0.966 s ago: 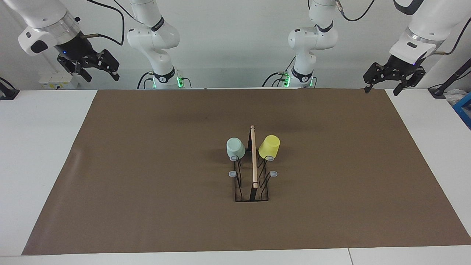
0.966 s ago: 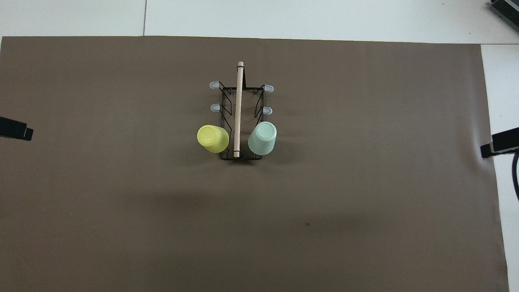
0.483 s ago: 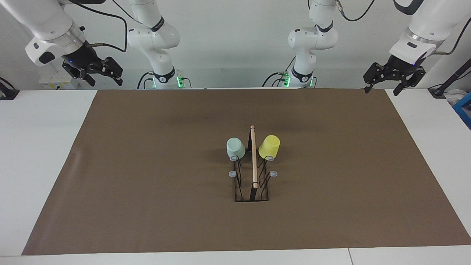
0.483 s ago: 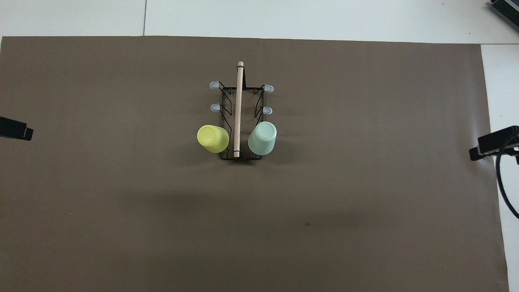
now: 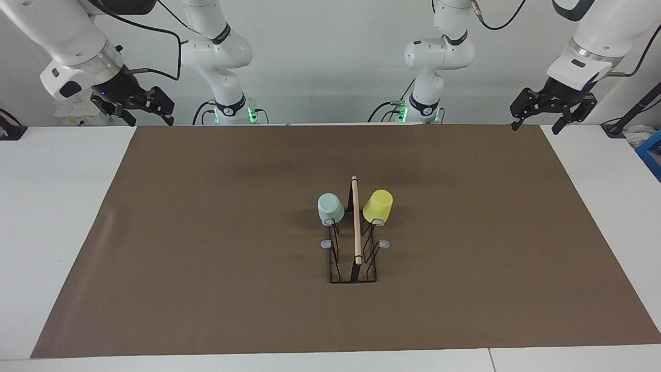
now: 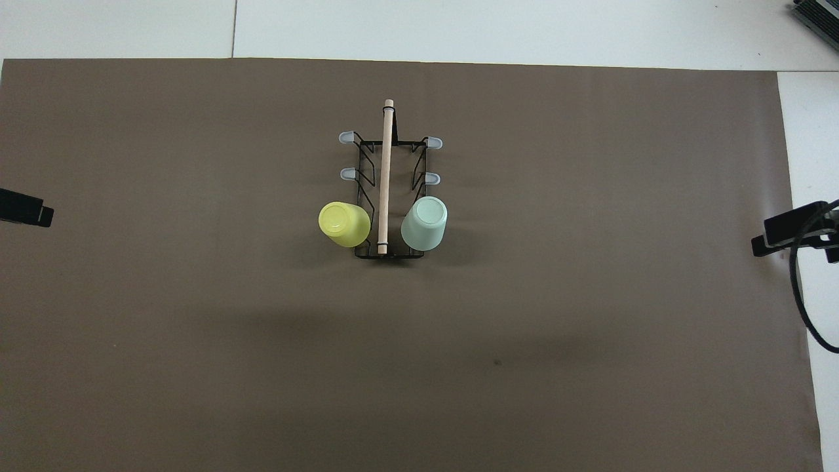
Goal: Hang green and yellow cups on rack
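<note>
**Both cups are hung: park the arms wide and leave the rack alone**

Since both cups already sit mouth-down on pegs, your right arm, which has dipped a little inward, has nothing left to hang, so move it without disturbing anything. Going left to right in the facing view: your right gripper (image 5: pixel 144 106) hangs in the air over the brown mat's side edge at the right arm's end; its jaws stand wide apart and hold nothing. Keep it high and out there.

Near the mat's middle stands the rack (image 5: pixel 355 222). The green cup (image 5: pixel 330 207) hangs on the peg nearest the robots on the side toward the right arm's end, and the yellow cup (image 5: pixel 378 205) hangs on the matching peg across the wooden rod (image 5: pixel 356 217). The four pegs farther from the robots are bare. Both cups lean outward, so I judge a bump to the rack could tip them off.

Your left gripper (image 5: pixel 534 124) waits by the mat's opposite side edge, fingers spread, empty. Don't sweep either arm inward.
</note>
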Available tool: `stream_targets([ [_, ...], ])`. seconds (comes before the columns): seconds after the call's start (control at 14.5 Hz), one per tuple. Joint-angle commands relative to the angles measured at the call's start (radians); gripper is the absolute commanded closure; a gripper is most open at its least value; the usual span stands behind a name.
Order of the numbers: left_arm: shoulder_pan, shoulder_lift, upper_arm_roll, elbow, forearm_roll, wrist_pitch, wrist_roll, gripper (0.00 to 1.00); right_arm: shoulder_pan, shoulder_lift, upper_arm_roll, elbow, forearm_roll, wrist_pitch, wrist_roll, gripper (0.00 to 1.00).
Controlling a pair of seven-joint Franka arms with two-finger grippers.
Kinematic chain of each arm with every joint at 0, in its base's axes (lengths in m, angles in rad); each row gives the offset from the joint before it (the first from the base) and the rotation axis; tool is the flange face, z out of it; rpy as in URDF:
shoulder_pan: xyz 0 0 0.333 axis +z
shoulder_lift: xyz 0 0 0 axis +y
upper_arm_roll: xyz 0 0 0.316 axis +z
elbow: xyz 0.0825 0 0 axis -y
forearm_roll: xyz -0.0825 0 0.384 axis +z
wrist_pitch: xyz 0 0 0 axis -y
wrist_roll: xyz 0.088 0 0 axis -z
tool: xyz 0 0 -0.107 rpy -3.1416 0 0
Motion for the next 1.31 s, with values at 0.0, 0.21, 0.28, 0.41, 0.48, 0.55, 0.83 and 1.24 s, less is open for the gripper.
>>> stream_targets([
  [0.0,-0.011,-0.024,0.009,-0.026,-0.012,-0.002,-0.008,0.00,0.000,-0.006,0.006,-0.014,-0.033,0.022,-0.021,0.00],
  [0.21,-0.011,-0.024,0.009,-0.027,-0.012,-0.002,-0.008,0.00,0.000,0.011,0.009,-0.011,-0.035,0.022,-0.019,0.00],
  [0.28,-0.011,-0.024,0.009,-0.026,-0.012,-0.004,-0.008,0.00,0.002,0.011,0.009,-0.010,-0.035,0.023,-0.019,0.00],
  [0.41,-0.011,-0.024,0.009,-0.027,-0.012,-0.004,-0.008,0.00,0.005,0.010,0.017,-0.005,-0.054,0.017,-0.019,0.00],
  [0.48,-0.011,-0.024,0.009,-0.026,-0.012,-0.004,-0.008,0.00,0.013,0.011,0.023,0.004,-0.068,0.010,-0.021,0.00],
  [0.55,-0.011,-0.024,0.009,-0.026,-0.012,-0.004,-0.008,0.00,0.032,0.013,0.027,0.015,-0.080,0.010,-0.021,0.00],
  [0.83,-0.011,-0.024,0.009,-0.026,-0.012,-0.004,-0.008,0.00,0.063,0.019,0.030,0.015,-0.111,0.013,-0.058,0.00],
  [1.24,-0.011,-0.024,0.009,-0.026,-0.012,-0.004,-0.008,0.00,0.065,0.007,0.030,0.015,-0.096,0.014,-0.058,0.00],
])
